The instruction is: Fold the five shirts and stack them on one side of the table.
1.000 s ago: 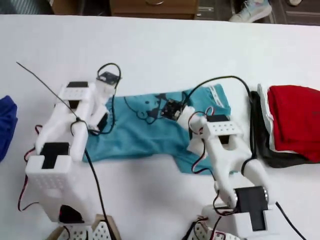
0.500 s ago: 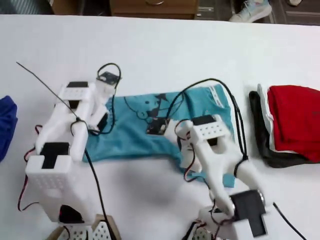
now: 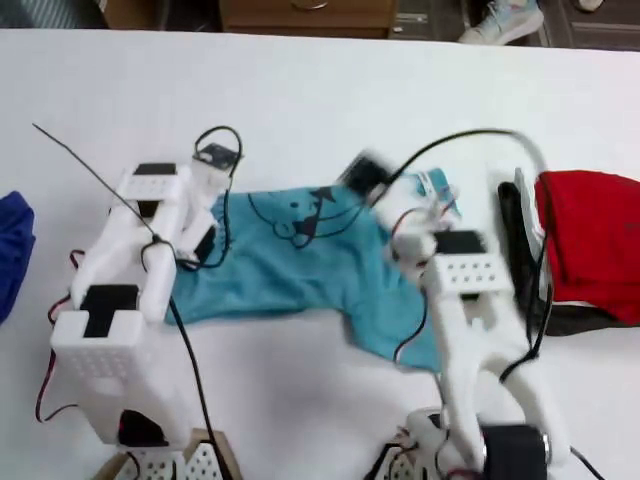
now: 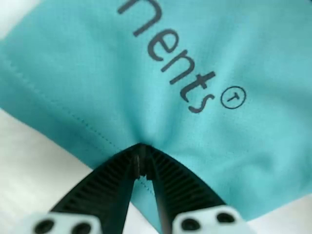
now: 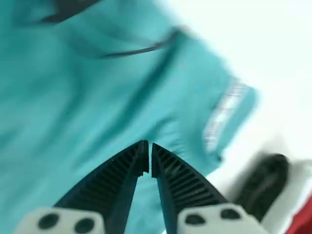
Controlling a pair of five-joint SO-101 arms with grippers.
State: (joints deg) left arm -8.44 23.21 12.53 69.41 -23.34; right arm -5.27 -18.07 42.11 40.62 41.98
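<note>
A teal shirt (image 3: 300, 255) with a dark cartoon print lies spread across the middle of the table. My left gripper (image 3: 205, 240) sits at the shirt's left end. In the left wrist view it (image 4: 140, 163) is shut on the teal shirt (image 4: 195, 58), pinching the fabric near a stitched hem. My right gripper (image 3: 392, 215) hovers over the shirt's right part, near the collar. In the right wrist view it (image 5: 145, 161) is shut above the teal cloth (image 5: 97, 97), and no fabric is visibly caught in it.
A folded red shirt (image 3: 590, 240) lies on a black one (image 3: 520, 260) at the table's right edge. The black one (image 5: 265, 187) also appears beyond the teal collar. A blue shirt (image 3: 12, 250) lies at the left edge. Bare white table (image 3: 320, 90) stretches behind.
The right arm swung left over the shirt's middle, then back right and farther from me toward the collar. The shirt's right part shifted and bunched. The left arm stayed put.
</note>
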